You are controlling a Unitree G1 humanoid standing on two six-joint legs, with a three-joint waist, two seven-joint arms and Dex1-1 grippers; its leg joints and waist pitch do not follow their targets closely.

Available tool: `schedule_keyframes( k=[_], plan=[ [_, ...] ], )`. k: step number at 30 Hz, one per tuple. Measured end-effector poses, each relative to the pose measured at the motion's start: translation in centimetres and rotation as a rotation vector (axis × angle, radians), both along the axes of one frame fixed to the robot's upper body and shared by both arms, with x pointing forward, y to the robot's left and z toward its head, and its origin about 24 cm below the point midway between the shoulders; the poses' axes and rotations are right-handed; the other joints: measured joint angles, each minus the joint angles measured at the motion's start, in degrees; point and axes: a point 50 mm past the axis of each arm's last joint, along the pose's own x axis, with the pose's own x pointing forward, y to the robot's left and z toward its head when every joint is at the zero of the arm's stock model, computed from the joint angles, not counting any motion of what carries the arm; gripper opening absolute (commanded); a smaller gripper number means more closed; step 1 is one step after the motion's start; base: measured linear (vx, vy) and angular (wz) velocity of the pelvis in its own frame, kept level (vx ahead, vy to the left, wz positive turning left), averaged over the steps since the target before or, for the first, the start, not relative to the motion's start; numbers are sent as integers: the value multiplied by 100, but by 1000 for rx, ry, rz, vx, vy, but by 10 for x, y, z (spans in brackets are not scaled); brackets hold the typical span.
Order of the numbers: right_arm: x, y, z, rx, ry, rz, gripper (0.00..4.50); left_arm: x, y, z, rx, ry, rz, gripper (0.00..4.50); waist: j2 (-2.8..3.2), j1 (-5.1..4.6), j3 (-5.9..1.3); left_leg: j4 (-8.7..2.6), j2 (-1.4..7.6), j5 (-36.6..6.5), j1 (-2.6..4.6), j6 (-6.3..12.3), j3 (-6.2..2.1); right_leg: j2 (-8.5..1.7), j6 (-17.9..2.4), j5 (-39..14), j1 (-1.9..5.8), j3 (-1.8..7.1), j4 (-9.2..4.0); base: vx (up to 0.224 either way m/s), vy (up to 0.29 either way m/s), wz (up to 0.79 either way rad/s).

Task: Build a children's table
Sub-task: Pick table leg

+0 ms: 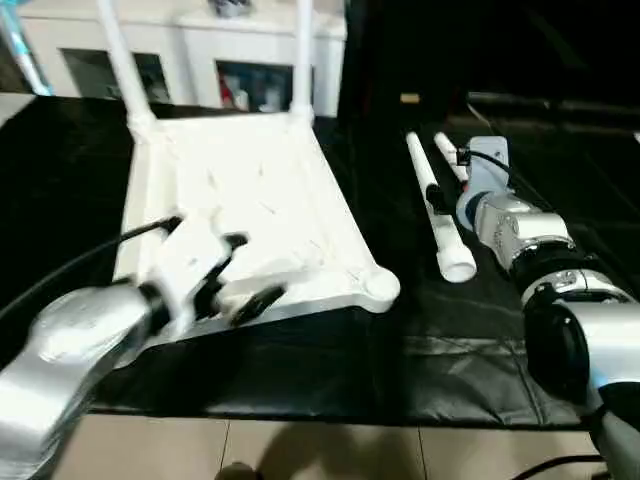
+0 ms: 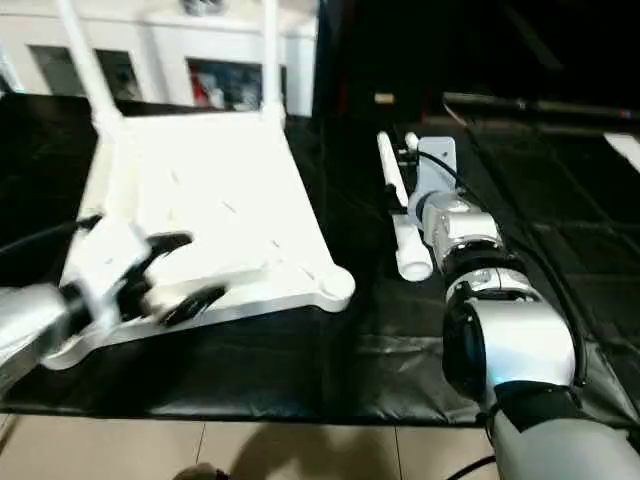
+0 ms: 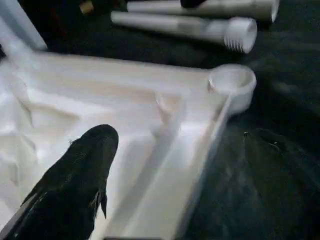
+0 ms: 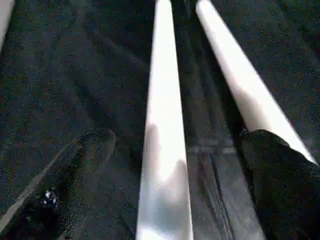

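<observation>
Lying upside down on the black-covered surface (image 1: 330, 390), the tabletop (image 1: 260, 200) showed its ribbed underside, with two legs (image 1: 120, 60) already standing up from its far corner sockets. Its near right corner socket (image 1: 380, 287) was empty. Two loose legs (image 1: 435, 210) lay side by side on the cloth just right of the top, apart from it, the threaded end of one pointing toward the robot. The left end effector (image 1: 240, 275) hovered over the near edge of the top, its black fingers (image 3: 80, 180) spread wide and grasping nothing. The right end effector (image 4: 175, 170) was poised low over the loose legs, fingers released and straddling one leg (image 4: 162, 150) without closing on it; the second leg (image 4: 240, 85) ran beside the other finger. A white cabinet (image 1: 190, 50) stood behind the surface.
</observation>
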Motion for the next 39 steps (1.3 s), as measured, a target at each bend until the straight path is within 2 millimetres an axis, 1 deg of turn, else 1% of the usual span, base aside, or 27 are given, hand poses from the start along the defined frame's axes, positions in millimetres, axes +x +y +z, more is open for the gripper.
schedule_keyframes(
  k=[1, 2, 5, 7, 9, 11, 15, 18, 19, 21, 23, 25, 27, 28, 29, 30, 31, 33, 34, 35, 37, 38, 39],
  plan=[
    [0, 0, -1, 0, 3, 0, 450, -1, 1, 1, 1, 0, 1, 446, 2, 0, 16, 0, 0, 0, -6, 0, 0, 0, 0, 0, -5, 0, 0, 0, 0, 0],
    [-1, 1, -4, 2, 13, 3, 450, -5, 5, 3, 13, 11, 1, 446, 9, 2, 41, 0, 0, 0, -31, 1, 0, 1, 0, 0, -25, 1, 0, 0, 0, 0],
    [-2, 1, -6, 2, 23, 6, 450, -9, 9, 8, 17, 12, 9, 446, 34, 11, 76, 0, -3, 11, -117, 18, 2, 0, -2, 4, -102, 0, 0, 0, 0, 0],
    [-2, 4, -7, 4, 24, 17, 450, -12, 10, 9, 18, 17, 10, 446, 44, 12, 107, -1, -2, 10, -133, 23, 2, 1, -2, 3, -116, -4, -3, 0, 0, 0],
    [-2, 4, -7, -1, 22, 26, 450, -15, 12, 11, 30, 23, 17, 446, 50, 9, 164, -5, -2, 9, -135, 24, 2, 1, -4, 3, -118, -5, -8, 0, 0, 0],
    [-2, 5, -6, 0, 22, 39, 450, -19, 15, 11, 39, 37, 27, 446, 44, 5, 212, -8, -1, 9, -136, 24, 2, 1, -4, 2, -120, -5, -10, 0, 0, 0],
    [-2, 6, -5, 37, 52, 40, 450, -21, 15, 13, 41, 43, 27, 446, 41, 14, 219, -14, -2, 9, -134, 24, 3, 0, -6, 1, -120, -4, -15, 0, 0, 0],
    [-2, 6, -4, 98, 90, 24, 450, -21, 15, 13, 43, 55, 25, 446, 36, 13, 222, -16, -1, 9, -130, 23, 3, 0, -6, 1, -118, -4, -14, 0, 0, 0],
    [-3, 6, -3, 117, 107, 29, 432, -21, 15, 13, 49, 58, 22, 449, 33, 10, 222, -17, -1, 9, -130, 23, 3, 0, -6, 1, -118, -3, -14, 0, 0, 0],
    [-5, 5, -3, 155, 146, 51, 413, -22, 16, 14, 62, 65, 10, 450, 31, 9, 221, -21, -1, 9, -120, 23, 6, 0, -7, 1, -111, -2, -16, 0, 0, 0],
    [-5, 3, -3, 162, 157, 56, 401, -22, 16, 13, 62, 68, 5, 450, 29, 10, 221, -22, -1, 9, -119, 23, 8, -1, -7, 1, -110, -1, -17, 0, 0, 0],
    [-7, 0, -4, 158, 174, 66, 371, -22, 14, 14, 63, 67, -4, 450, 19, 11, 216, -24, -1, 9, -116, 22, 11, -1, -7, 1, -109, 1, -17, 0, 0, 0],
    [-7, -2, -4, 153, 183, 62, 365, -21, 12, 14, 63, 66, -16, 450, 11, 15, 211, -25, -1, 10, -116, 22, 13, -1, -7, 1, -108, 1, -17, 0, 0, 0],
    [-8, -4, -5, 149, 190, 61, 365, -21, 10, 13, 63, 69, -22, 450, 3, 10, 206, -25, -1, 10, -115, 22, 15, -1, -7, 1, -108, 2, -17, 0, 0, 0],
    [-9, -5, -5, 143, 195, 59, 341, -20, 10, 12, 63, 72, -25, 450, -2, 8, 203, -25, -1, 10, -114, 22, 16, -1, -7, 1, -108, 3, -16, 0, 0, 0],
    [-9, -7, -6, 140, 199, 57, 341, -20, 9, 12, 62, 75, -27, 450, -8, 6, 200, -25, -1, 10, -114, 22, 16, -1, -7, 1, -108, 3, -17, 0, 0, 0],
    [-10, -8, -6, 137, 203, 54, 325, -20, 9, 11, 60, 77, -28, 450, -17, 5, 196, -25, -1, 10, -114, 22, 18, -1, -7, 1, -108, 3, -16, 0, 0, 0],
    [-10, -10, -8, 135, 208, 49, 322, -19, 7, 12, 58, 74, -34, 450, -31, 7, 188, -25, -1, 12, -111, 22, 21, -1, -7, 1, -107, 5, -15, 0, 0, 0],
    [-11, -11, -9, 133, 213, 42, 298, -17, 6, 12, 54, 70, -39, 450, -46, 11, 179, -25, 0, 12, -105, 22, 22, -1, -7, 1, -102, 6, -14, 0, 0, 0],
    [-12, -11, -11, 133, 217, 39, 298, -17, 5, 12, 49, 69, -39, 450, -60, 10, 170, -26, 0, 12, -102, 22, 22, -1, -7, 1, -100, 7, -13, 0, 0, 0],
    [-14, -13, -14, 131, 226, 31, 272, -15, 4, 10, 35, 72, -35, 450, -97, 9, 147, -25, 0, 13, -97, 22, 27, -1, -6, 1, -97, 11, -12, 0, 0, 0],
    [-15, -14, -16, 130, 229, 28, 272, -14, 3, 10, 24, 69, -32, 450, -113, 9, 137, -25, 0, 13, -96, 22, 29, -1, -6, 1, -97, 13, -12, 0, 0, 0],
    [-15, -14, -17, 130, 234, 27, 260, -14, 2, 10, 20, 66, -32, 450, -128, 8, 128, -24, 0, 13, -94, 22, 30, -1, -5, 2, -96, 15, -10, 0, 0, 0]
  ],
)
